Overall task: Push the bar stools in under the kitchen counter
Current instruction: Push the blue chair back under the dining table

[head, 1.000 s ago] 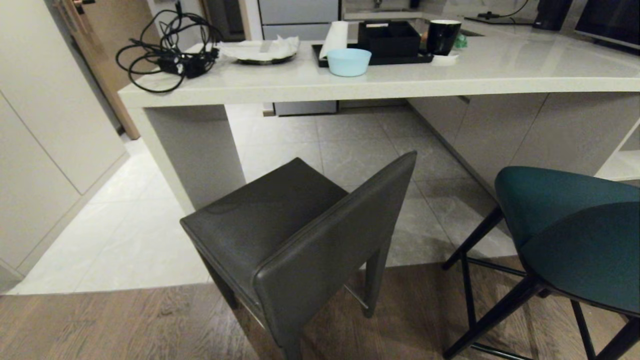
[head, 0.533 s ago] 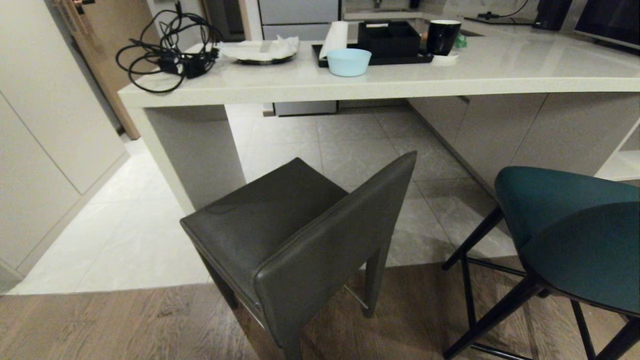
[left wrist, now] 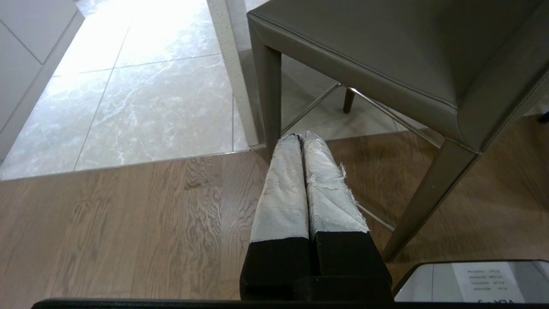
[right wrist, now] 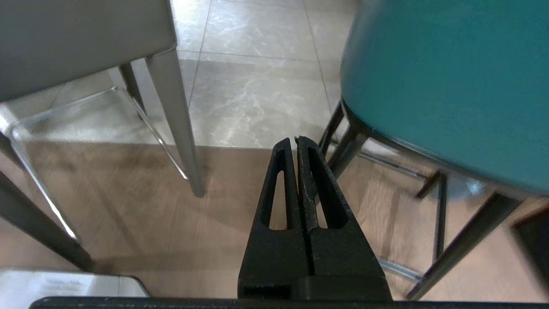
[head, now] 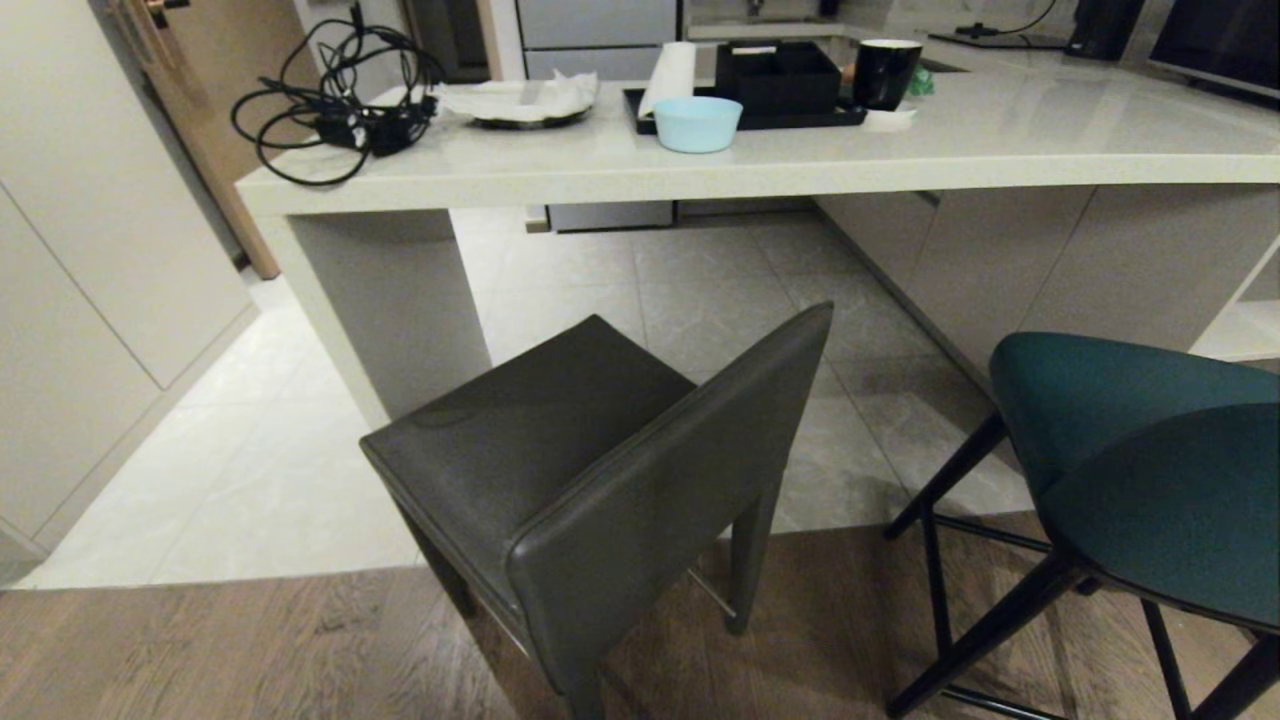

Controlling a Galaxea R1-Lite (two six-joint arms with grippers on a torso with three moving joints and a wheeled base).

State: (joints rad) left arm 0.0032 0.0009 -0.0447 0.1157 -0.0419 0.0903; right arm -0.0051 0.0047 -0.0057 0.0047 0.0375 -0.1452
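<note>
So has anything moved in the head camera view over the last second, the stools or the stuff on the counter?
Nothing visibly changed. The grey stool and the teal stool stand in the same spots, out from the kitchen counter, and the blue bowl and cable bundle on it lie as before. Neither hand shows in the head view.

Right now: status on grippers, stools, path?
Left gripper and right gripper shut, empty, low behind stools. Grey stool and teal stool not under counter. Tile path open.
</note>
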